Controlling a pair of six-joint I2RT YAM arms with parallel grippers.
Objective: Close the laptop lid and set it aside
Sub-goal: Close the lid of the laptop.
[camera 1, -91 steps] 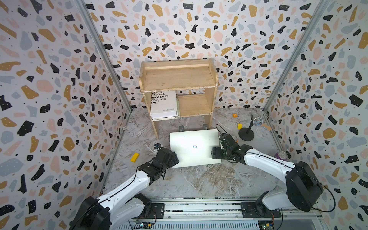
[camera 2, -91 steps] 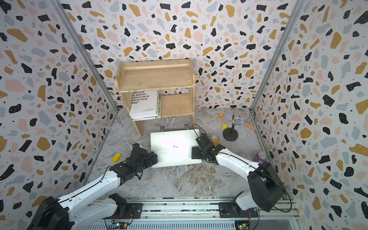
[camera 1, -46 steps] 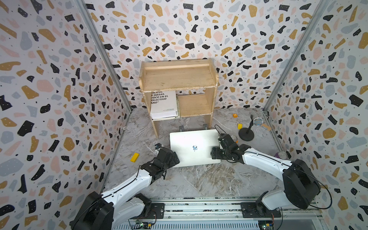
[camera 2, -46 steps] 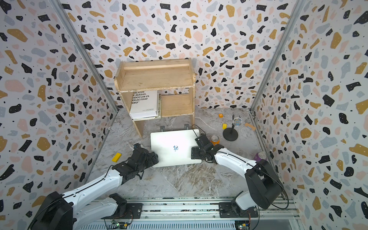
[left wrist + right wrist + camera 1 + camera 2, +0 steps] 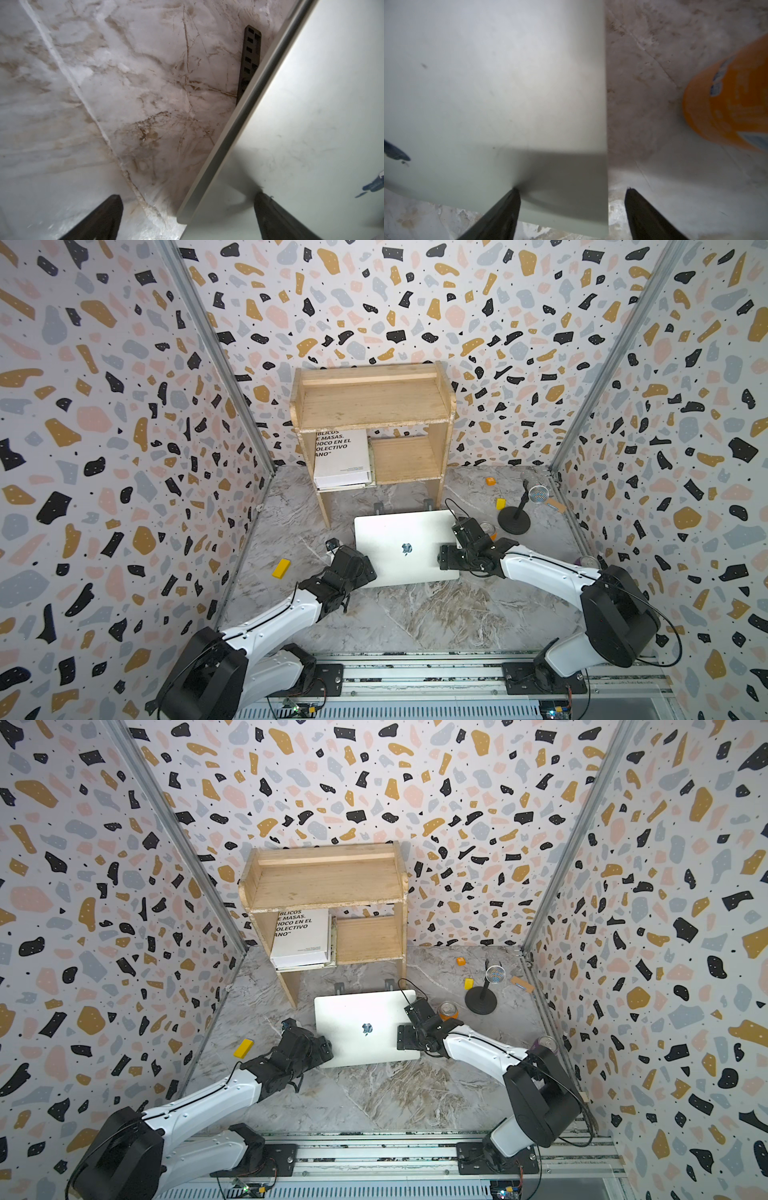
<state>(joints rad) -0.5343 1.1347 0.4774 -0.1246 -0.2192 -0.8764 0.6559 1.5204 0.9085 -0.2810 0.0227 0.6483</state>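
The silver laptop (image 5: 405,547) (image 5: 365,1027) lies with its lid (image 5: 311,104) (image 5: 488,83) folded flat, apple logo up, in the middle of the marble table. My left gripper (image 5: 365,572) (image 5: 188,195) stands open astride the laptop's front left corner. One of its fingers is over the lid and the other over the table. My right gripper (image 5: 451,562) (image 5: 572,189) is open across the right edge near the front corner, one finger touching the lid, one beside it. Neither holds anything.
A black stand bar (image 5: 249,60) shows under the laptop. An orange can (image 5: 449,1009) (image 5: 726,99) stands close to its right edge. Behind are a wooden shelf (image 5: 370,406) holding a book (image 5: 343,456), a black round-based stand (image 5: 515,522), a yellow block (image 5: 281,568) and a purple can (image 5: 588,562).
The right arm's elbow has drifted slightly to the left. The laptop and both grippers have stayed where they were.
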